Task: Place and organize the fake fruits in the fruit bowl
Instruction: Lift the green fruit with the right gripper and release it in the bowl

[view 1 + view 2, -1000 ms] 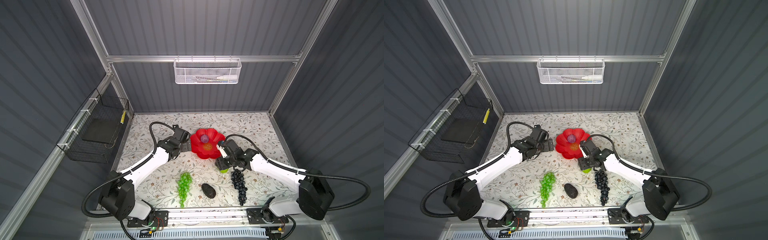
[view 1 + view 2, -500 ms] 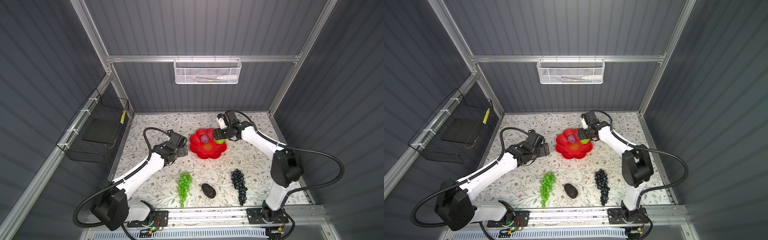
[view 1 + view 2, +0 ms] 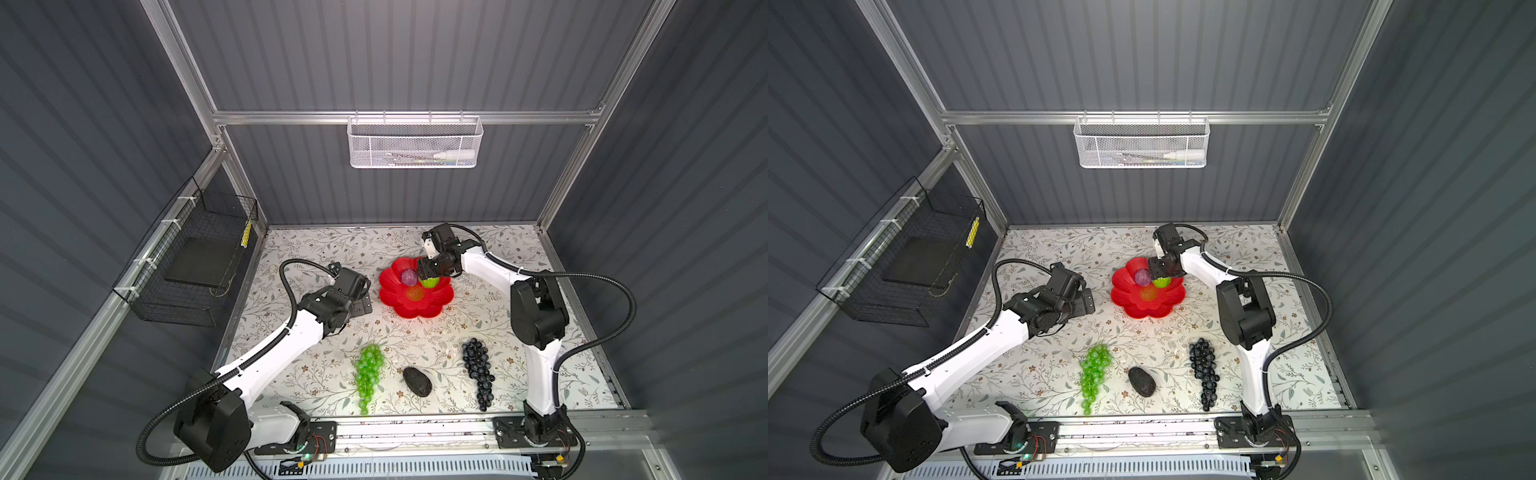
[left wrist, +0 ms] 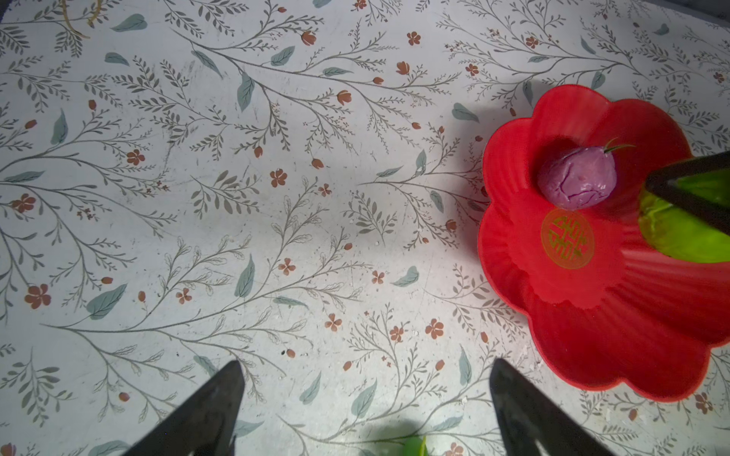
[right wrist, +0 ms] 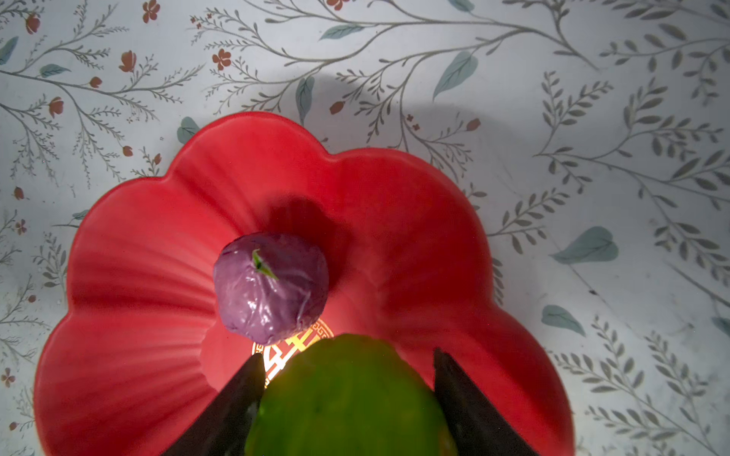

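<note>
TOP VIEWS: The right gripper [image 3: 429, 275] is clamped on the bumpy lime-green fruit [image 3: 430, 283] over the far side of the red fruit bowl [image 3: 415, 311]. The fruit sits just beside the purple ball [image 3: 408, 277], which lies inside the bowl. The left gripper [image 3: 362, 302], jaws apart and empty, hovers near the bowl's left. The green grape bunch [image 3: 368, 374], black oval [image 3: 417, 381] and dark grape bunch [image 3: 478, 370] lie on the floral table [image 3: 324, 245] toward the front.

LEFT WRIST: Wide-set fingers [image 4: 213, 410] hang above bare tabletop.

RIGHT WRIST: Both fingers press the lime-green fruit's sides.
</note>
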Controlling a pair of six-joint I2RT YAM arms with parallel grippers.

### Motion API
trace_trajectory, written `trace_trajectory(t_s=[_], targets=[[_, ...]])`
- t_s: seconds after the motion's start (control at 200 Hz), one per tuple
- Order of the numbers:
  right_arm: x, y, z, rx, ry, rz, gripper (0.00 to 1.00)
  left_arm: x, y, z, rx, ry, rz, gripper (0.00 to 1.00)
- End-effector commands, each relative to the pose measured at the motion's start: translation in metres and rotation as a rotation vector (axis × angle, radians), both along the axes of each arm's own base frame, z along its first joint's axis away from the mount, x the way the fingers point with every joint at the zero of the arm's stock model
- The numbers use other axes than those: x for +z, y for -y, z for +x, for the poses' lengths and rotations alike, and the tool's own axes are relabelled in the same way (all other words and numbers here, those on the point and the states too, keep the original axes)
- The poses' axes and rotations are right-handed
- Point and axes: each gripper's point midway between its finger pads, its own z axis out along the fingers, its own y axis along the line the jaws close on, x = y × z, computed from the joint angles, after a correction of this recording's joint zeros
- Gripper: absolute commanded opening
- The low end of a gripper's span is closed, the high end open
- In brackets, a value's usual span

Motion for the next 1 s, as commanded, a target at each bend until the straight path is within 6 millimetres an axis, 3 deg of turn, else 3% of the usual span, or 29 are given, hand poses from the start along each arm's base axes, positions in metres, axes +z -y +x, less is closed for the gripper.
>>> trace_trajectory(t_s=[0.0,0.435,0.58,0.875,0.995], targets=[[-0.007,0.000,0.007,-0.018,-0.008,-0.002,0.59,0.001,-0.007,-0.005,0.028,0.001,-0.005,0.97],[-0.033,-0.003,0.015,-0.034,-0.041,-0.007,0.64,0.002,-0.005,-0.004,0.022,-0.015,0.006,0.97],[-0.032,-0.004,0.015,-0.038,-0.037,0.003,0.69,0.001,-0.003,-0.004,0.014,-0.023,0.005,0.98],[-0.011,-0.005,0.017,-0.010,0.020,0.009,0.82,-0.002,0.001,-0.012,-0.029,-0.074,0.008,0.98],[0.015,-0.004,0.013,0.001,0.057,0.021,0.83,-0.006,0.005,-0.019,-0.073,-0.119,0.001,0.97]])
